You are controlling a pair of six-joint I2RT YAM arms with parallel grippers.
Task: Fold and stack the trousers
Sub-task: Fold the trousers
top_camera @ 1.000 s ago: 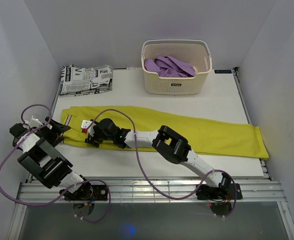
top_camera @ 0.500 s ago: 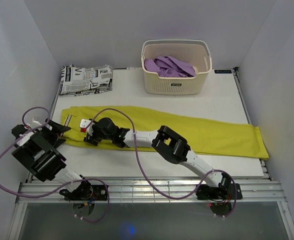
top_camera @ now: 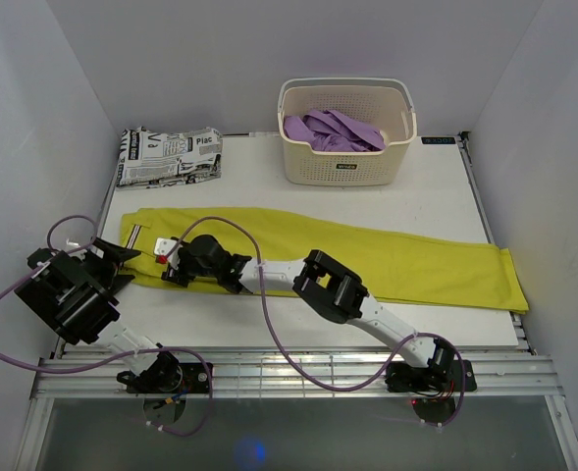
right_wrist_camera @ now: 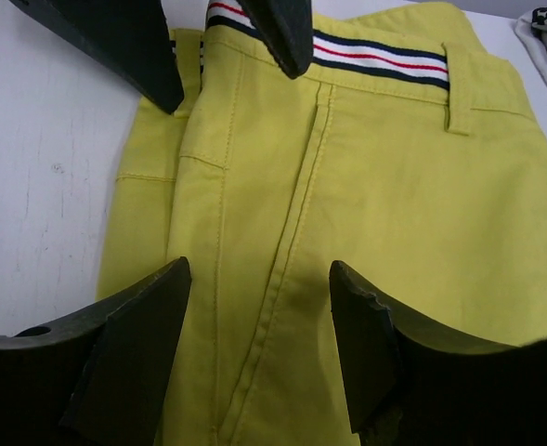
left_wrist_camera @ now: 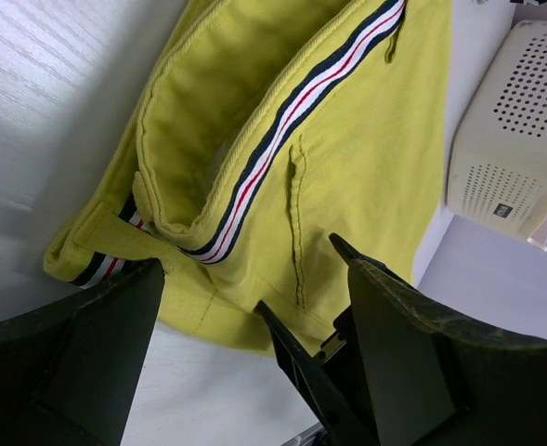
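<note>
The mustard-yellow trousers (top_camera: 426, 263) lie flat across the table, waistband to the left and leg ends at the right. My left gripper (top_camera: 118, 259) is at the waistband's left corner. In the left wrist view it (left_wrist_camera: 254, 288) is open, with the striped waistband (left_wrist_camera: 254, 167) between its fingers. My right gripper (top_camera: 169, 263) reaches across just right of it. In the right wrist view it (right_wrist_camera: 259, 288) is open, straddling the fly seam (right_wrist_camera: 292, 232) low over the cloth. Nothing is gripped.
A white basket (top_camera: 347, 169) holding a purple garment (top_camera: 333, 130) stands at the back centre. A folded newspaper-print garment (top_camera: 169, 155) lies at the back left. The left gripper's fingers (right_wrist_camera: 115, 37) show at the top of the right wrist view.
The right gripper's jaws have narrowed a little and it has edged left along the waist. The left arm's elbow has swung back and left; its gripper stays at the waistband.
</note>
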